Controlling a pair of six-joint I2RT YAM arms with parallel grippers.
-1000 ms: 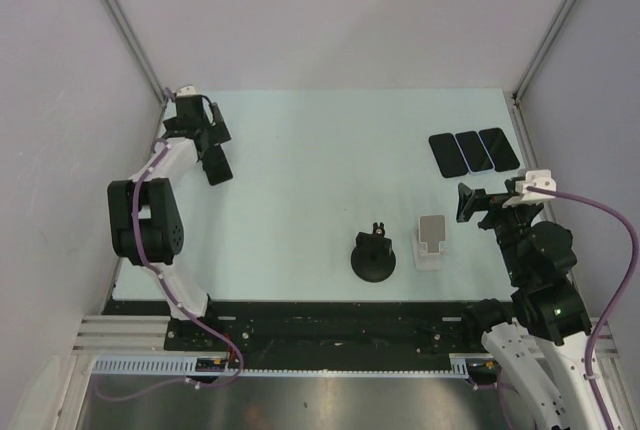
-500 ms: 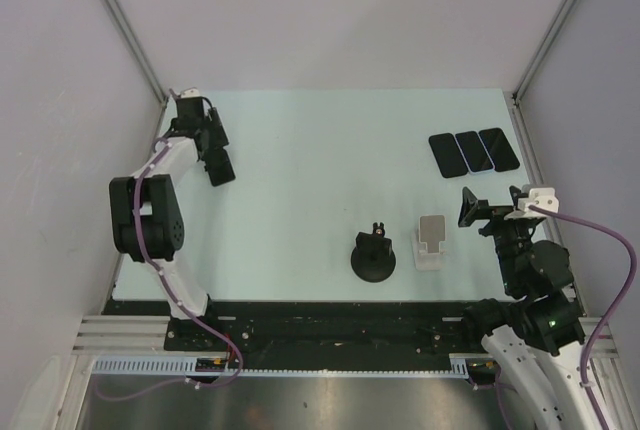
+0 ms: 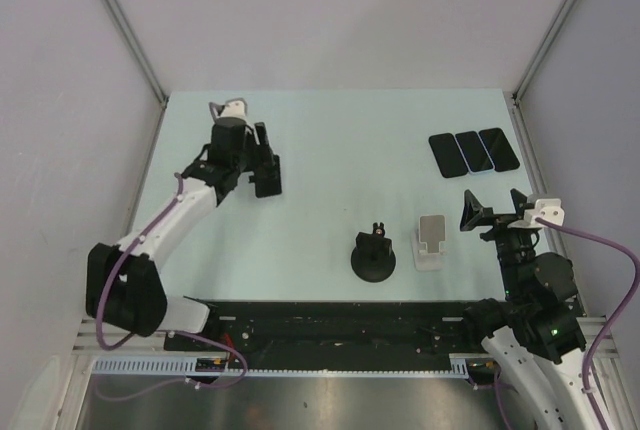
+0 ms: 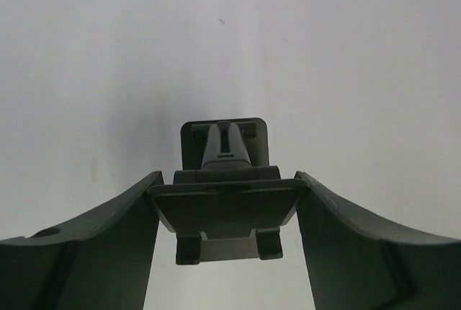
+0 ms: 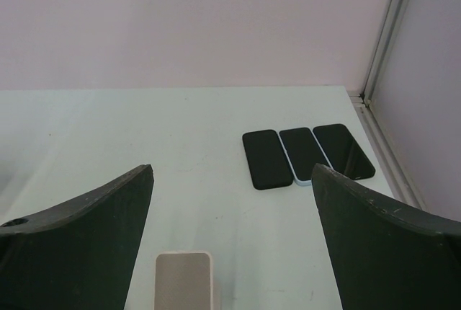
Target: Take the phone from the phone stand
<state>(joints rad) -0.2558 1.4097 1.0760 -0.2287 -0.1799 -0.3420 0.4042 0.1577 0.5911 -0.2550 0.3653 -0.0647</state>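
**Left pincer [image 4: 227,184] clamped on the phone stand, lift already made**

We judge the step in hand to be the carrying of the held stand across the table. In the left wrist view the two fingers [image 4: 101,245] press against the side edges of a dark flat slab, which we take for the back plate of a phone [image 4: 227,207] stand. It is part of the small black stand [image 4: 225,144], held up over the left half of the table [image 3: 330,140]. The jaws are drawn in as far as the slab's width allows, and they hold nothing else. We cannot tell from these views whether any phone's lower edge is on the stand's hooks.

As we see it, the next move calls for carrying the whole stand on towards the other stands. A set-down on bare table would follow.

Our right pincer [image 5: 232,173] stands wide open and empty, well apart from this work. It hovers near a white stand [image 3: 431,242], with a round-based stand [image 3: 373,258] just beside that. Three phones [image 5: 306,153] lie flat, side by side, towards the far right corner.
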